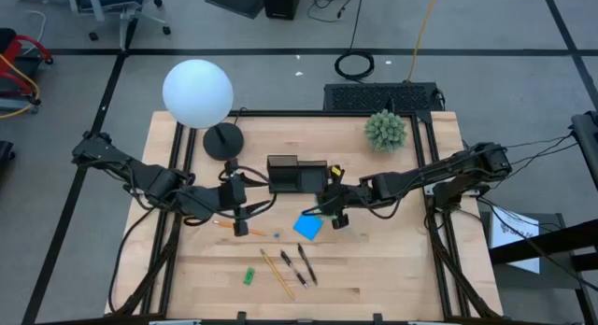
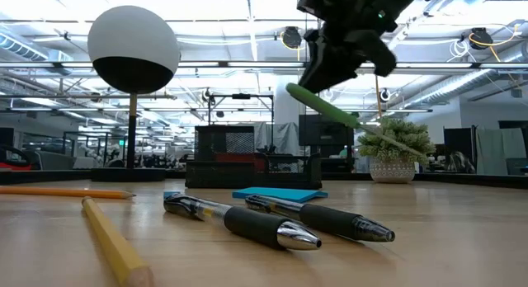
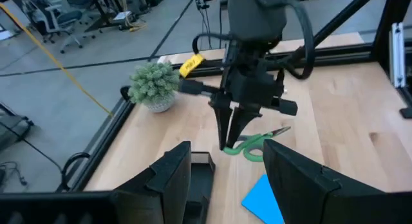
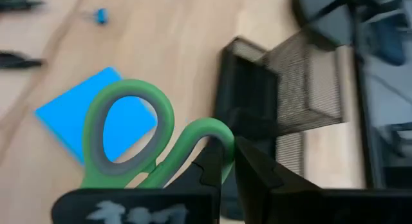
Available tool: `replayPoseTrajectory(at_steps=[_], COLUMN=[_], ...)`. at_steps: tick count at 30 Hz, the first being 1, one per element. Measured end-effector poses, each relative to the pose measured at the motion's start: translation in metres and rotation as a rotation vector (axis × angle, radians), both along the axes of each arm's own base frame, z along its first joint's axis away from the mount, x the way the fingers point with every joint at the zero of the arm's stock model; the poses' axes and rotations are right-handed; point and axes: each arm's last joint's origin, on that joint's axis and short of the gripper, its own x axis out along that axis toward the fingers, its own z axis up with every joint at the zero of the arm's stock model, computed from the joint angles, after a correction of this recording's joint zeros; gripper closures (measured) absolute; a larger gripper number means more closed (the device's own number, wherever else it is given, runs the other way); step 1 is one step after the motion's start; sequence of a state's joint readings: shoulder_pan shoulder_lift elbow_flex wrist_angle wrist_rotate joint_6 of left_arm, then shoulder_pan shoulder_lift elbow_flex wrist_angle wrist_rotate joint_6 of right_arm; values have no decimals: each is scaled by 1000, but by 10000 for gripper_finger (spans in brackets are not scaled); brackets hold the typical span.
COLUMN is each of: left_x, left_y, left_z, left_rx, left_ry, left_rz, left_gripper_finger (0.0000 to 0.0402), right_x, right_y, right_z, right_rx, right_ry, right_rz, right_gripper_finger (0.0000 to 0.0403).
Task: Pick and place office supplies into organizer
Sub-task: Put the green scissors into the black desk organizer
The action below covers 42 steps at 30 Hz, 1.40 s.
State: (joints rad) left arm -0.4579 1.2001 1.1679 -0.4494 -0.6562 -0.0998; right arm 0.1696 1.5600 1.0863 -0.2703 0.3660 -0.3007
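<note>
Right wrist view: right gripper (image 4: pixel 226 161) clamped on one handle loop of the green scissors (image 4: pixel 138 139), lifted over the blue sticky pad (image 4: pixel 96 118), just beside the black organizer (image 4: pixel 270 89). Left gripper (image 1: pixel 241 219) half open, empty, near the orange pencil (image 1: pixel 227 225).

From the overhead camera, the left arm reaches in from the left edge of the frame toward the centre, its left hand (image 1: pixel 241 219) sitting just left of middle with the fingers about half open. The right arm stretches in from the right edge, elbow raised near the upper right, and its right hand (image 1: pixel 334 213) hangs just right of centre, pointing downward. Its fingers (image 3: pixel 226 130) are pinched tight together, clamped on a green loop-shaped handle.
</note>
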Motion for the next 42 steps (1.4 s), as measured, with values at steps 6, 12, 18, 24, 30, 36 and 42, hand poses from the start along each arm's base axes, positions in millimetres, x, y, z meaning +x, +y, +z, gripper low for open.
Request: replayPoseTrajectory(at_steps=[6, 12, 18, 24, 30, 36, 42], left_x=[-9, -12, -14, -21, -29, -32, -32], left_y=[-6, -11, -9, -6, -4, -6, -6], left_z=[2, 2, 2, 1, 2, 1, 1], left_rx=[46, 70, 78, 104, 94, 117, 115], left_ry=[-9, -22, -11, -5, -4, -5, -6], left_rz=[40, 66, 73, 145, 176, 198, 201], left_gripper_finger=[206, 206, 206, 206, 206, 206, 206], right_x=[7, 14, 20, 22, 25, 29, 30], right_y=[-4, -10, -15, -20, -24, -29, -40], right_z=[7, 16, 25, 33, 44, 59, 67], right_rx=[-47, -83, -103, -210, -289, -339, -390], right_ry=[-100, -202, -301, -362, -448, -570, -627], right_rz=[-56, -73, -72, -130, -181, -190, -213], right_gripper_finger=[389, 389, 389, 389, 389, 389, 389])
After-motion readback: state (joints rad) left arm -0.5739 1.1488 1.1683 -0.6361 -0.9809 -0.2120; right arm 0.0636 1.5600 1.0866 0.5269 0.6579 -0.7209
